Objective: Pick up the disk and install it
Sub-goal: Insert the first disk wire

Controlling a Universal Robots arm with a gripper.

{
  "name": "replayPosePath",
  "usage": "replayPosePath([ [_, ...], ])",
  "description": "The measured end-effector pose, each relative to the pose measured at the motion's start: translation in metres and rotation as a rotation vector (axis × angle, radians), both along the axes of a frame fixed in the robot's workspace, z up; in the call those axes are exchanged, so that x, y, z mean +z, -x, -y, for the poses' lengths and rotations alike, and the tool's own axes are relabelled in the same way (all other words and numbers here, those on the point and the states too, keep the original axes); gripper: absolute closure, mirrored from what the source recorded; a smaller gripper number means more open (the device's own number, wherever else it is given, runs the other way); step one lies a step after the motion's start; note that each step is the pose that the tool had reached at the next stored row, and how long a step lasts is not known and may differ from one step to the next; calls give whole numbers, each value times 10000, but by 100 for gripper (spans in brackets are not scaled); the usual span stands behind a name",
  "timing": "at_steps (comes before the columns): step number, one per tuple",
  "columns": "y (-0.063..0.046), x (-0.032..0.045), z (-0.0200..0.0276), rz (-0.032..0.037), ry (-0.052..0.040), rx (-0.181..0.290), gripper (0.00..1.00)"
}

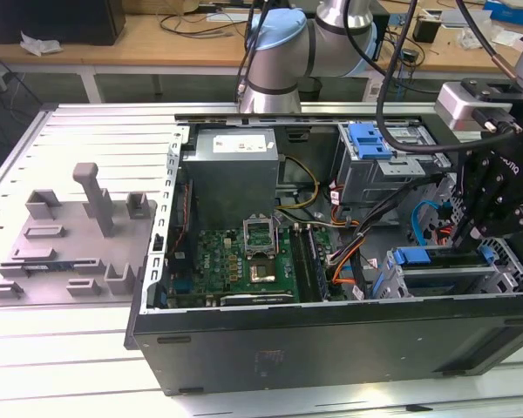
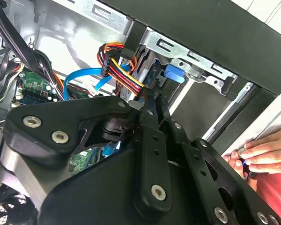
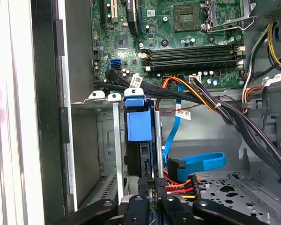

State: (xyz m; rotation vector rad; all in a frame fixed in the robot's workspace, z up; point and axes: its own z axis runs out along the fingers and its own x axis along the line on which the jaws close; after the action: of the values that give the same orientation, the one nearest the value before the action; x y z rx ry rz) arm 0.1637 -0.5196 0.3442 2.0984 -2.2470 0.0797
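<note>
Gripper, lower centre in the first wrist view, has narrow fingers clamped on the disk in its bay; judged: press straight along rails, clear of cables.

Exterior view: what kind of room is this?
Probably a robot lab or workshop. An open computer case lies on a metal table, a robot arm reaches over it, and a cluttered wooden desk stands behind.
</note>
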Motion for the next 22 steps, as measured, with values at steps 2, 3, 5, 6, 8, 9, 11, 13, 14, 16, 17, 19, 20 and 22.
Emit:
replayPosePath([
  [2,0,-4,0,0,0,0,84],
  [3,0,-6,0,0,0,0,84],
  [5,0,-13,0,0,0,0,84],
  [6,0,-16,0,0,1,0,84],
  [8,0,-20,0,0,1,-1,84],
  [9,-1,-24,0,0,1,1,84],
  [11,-2,-28,0,1,2,0,84],
  [13,-3,-35,0,0,-3,0,84],
  [14,-3,-36,0,-1,-2,-1,84],
  [16,-5,-41,0,0,1,0,84],
  [17,-5,-43,0,0,-1,0,84],
  [19,-5,-47,0,0,0,0,84],
  [20,-6,-49,0,0,1,0,84],
  [22,-6,-53,0,0,1,0,84],
])
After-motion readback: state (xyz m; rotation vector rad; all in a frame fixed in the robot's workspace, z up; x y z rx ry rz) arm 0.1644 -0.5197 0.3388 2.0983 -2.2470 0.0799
